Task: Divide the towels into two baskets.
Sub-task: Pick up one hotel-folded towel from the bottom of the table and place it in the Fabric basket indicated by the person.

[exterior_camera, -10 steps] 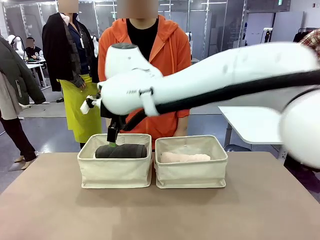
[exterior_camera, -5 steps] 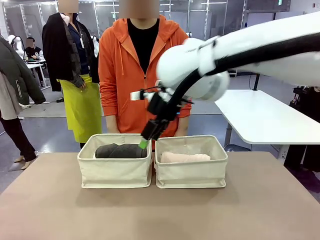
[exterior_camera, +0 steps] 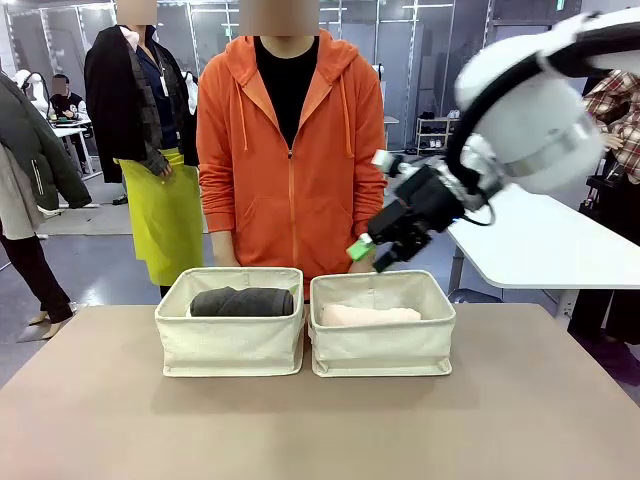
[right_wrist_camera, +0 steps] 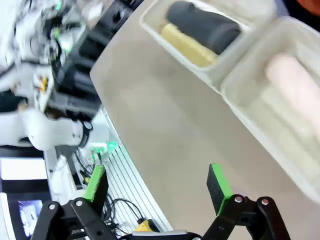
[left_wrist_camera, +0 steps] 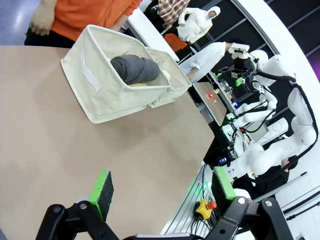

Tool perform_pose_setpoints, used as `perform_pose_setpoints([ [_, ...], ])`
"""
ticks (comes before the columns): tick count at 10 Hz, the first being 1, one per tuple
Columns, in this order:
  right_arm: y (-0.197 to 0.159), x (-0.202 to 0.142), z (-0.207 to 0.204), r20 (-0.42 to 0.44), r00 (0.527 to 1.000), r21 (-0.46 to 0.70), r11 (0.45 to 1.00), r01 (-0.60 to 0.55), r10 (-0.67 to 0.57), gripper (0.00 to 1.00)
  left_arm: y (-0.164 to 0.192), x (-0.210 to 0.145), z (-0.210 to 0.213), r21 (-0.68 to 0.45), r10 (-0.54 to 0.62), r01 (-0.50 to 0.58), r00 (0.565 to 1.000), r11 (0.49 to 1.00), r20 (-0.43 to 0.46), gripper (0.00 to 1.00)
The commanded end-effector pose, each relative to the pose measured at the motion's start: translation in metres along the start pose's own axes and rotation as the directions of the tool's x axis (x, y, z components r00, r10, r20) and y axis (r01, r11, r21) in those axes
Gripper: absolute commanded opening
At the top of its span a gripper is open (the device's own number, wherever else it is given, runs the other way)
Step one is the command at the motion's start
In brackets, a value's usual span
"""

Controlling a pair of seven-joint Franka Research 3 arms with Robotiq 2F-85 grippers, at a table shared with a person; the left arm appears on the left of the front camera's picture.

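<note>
Two cream baskets stand side by side at the table's far edge. The left basket (exterior_camera: 228, 345) holds a dark grey towel (exterior_camera: 242, 301). In the right basket (exterior_camera: 382, 348) lies a pale pink towel (exterior_camera: 370, 315). My right gripper (exterior_camera: 370, 257) hangs open and empty above the right basket's back rim. Its wrist view is blurred and shows the grey towel (right_wrist_camera: 202, 27) beside a pale yellow towel (right_wrist_camera: 182, 45), the pink towel (right_wrist_camera: 295, 80) in the other basket, and the right gripper (right_wrist_camera: 156, 182) open. My left gripper (left_wrist_camera: 162, 185) is open over the bare table, well away from the basket (left_wrist_camera: 100, 75) with the grey towel (left_wrist_camera: 135, 68).
A person in an orange hoodie (exterior_camera: 290, 150) stands right behind the baskets, hands down. The brown table (exterior_camera: 320, 430) stretches bare in front of them. A white table (exterior_camera: 540, 245) stands at the back right. Other people stand at the far left.
My right arm has swung from over the left basket across to the right and risen, its gripper open throughout. The grey towel stays in the left basket.
</note>
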State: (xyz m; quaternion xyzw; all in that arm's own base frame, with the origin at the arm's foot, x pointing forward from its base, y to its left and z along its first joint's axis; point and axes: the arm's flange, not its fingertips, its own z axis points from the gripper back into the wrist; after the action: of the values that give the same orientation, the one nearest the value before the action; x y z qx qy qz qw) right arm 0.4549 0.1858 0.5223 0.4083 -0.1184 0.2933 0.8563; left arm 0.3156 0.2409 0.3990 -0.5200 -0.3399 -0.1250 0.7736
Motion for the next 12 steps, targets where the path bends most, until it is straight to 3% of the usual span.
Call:
perform_pose_setpoints([
  [1, -0.01, -0.058, 0.026, 0.093, 0.979, -0.007, 0.983, 0.182, -0.181, 1.0, -0.004, 0.001, 0.003, -0.001, 0.002, -0.002, 1.0, 1.0, 0.004, 1.0],
  [4, -0.017, -0.168, 0.082, 0.36, 0.846, 0.034, 0.911, 0.41, -0.394, 1.0, -0.004, 0.001, 0.003, -0.001, 0.002, -0.002, 1.0, 1.0, 0.004, 1.0],
  [5, -0.017, -0.192, 0.087, 0.39, 0.813, 0.044, 0.89, 0.454, -0.433, 1.0, -0.004, 0.001, 0.003, -0.001, 0.002, -0.002, 1.0, 1.0, 0.004, 1.0],
  [6, -0.018, -0.202, 0.089, 0.391, 0.808, 0.045, 0.886, 0.461, -0.44, 1.0, -0.004, 0.001, 0.003, -0.001, 0.002, -0.002, 1.0, 1.0, 0.004, 1.0],
  [7, -0.022, -0.197, 0.084, 0.338, 0.842, 0.02, 0.898, 0.439, -0.42, 1.0, -0.004, 0.001, 0.003, -0.001, 0.002, -0.002, 1.0, 1.0, 0.004, 1.0],
  [8, -0.038, -0.185, 0.1, 0.36, 0.83, 0.044, 0.896, 0.441, -0.426, 1.0, -0.004, 0.001, 0.003, -0.001, 0.002, -0.002, 1.0, 1.0, 0.004, 1.0],
  [12, -0.038, -0.185, 0.1, 0.36, 0.83, 0.044, 0.896, 0.441, -0.426, 1.0, -0.004, 0.001, 0.003, -0.001, 0.002, -0.002, 1.0, 1.0, 0.004, 1.0],
])
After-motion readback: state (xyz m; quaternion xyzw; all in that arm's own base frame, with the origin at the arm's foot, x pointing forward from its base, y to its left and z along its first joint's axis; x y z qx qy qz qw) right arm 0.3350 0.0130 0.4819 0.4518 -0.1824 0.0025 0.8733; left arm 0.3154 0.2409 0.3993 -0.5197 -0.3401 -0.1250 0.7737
